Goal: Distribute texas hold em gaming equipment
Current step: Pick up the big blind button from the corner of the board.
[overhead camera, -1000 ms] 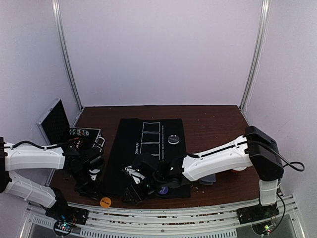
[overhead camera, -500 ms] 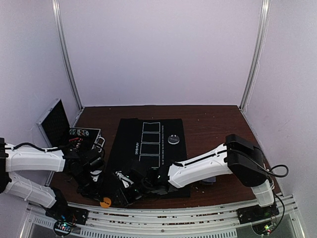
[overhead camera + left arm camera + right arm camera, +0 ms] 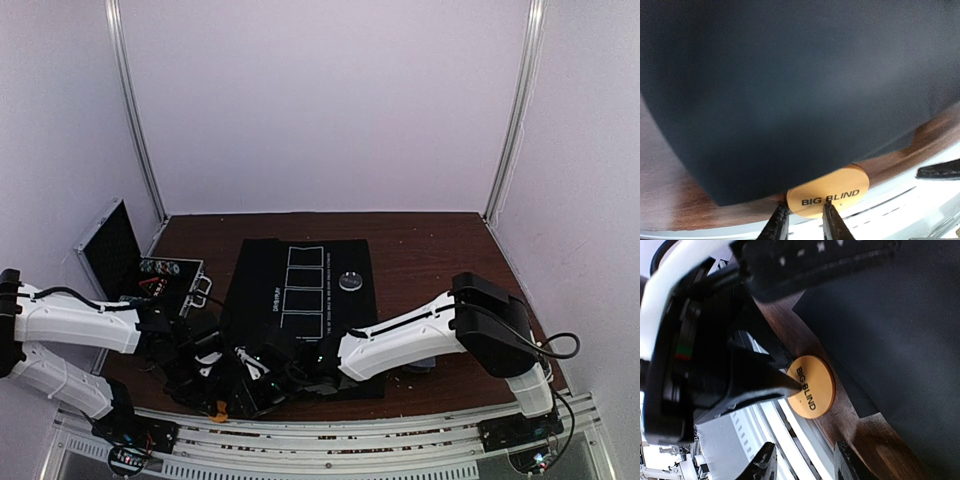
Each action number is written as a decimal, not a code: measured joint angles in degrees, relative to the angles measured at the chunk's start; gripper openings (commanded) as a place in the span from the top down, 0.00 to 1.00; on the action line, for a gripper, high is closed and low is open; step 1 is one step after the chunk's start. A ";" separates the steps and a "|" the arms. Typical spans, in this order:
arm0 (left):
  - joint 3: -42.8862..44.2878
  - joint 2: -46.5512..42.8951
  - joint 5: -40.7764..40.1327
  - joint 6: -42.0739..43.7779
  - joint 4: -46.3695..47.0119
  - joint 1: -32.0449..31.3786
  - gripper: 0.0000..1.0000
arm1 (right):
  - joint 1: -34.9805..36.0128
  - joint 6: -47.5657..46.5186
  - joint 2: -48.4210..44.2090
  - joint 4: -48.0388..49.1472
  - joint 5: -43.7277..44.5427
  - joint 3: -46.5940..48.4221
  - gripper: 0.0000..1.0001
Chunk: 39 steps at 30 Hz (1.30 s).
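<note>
Where mat corner (image 3: 740,182) nears table edge (image 3: 680,217) | orange disc (image 3: 835,192) | left claw (image 3: 805,214) touching

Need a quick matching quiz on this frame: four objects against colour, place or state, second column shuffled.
Things:
1. BIG BLIND disc
2. black mat
3. silver-rimmed disc
4. case

Descriptions:
A. lid up, far left
B. orange, lettered
C. lying on the mat, right of its squares
D. printed with white squares

Pairs: 1-B, 2-D, 3-C, 4-A
</note>
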 measured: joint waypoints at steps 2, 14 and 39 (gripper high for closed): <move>0.00 0.00 0.24 0.00 0.39 -0.72 0.75 | -0.02 0.20 0.00 0.11 0.02 -0.07 0.59; -0.81 1.11 6.10 -0.09 6.43 -4.59 0.75 | 0.00 1.18 1.22 0.11 -0.17 -0.28 0.60; 3.56 -2.80 2.40 4.20 0.57 4.52 0.71 | -2.23 5.57 -1.51 9.53 0.44 -8.46 0.66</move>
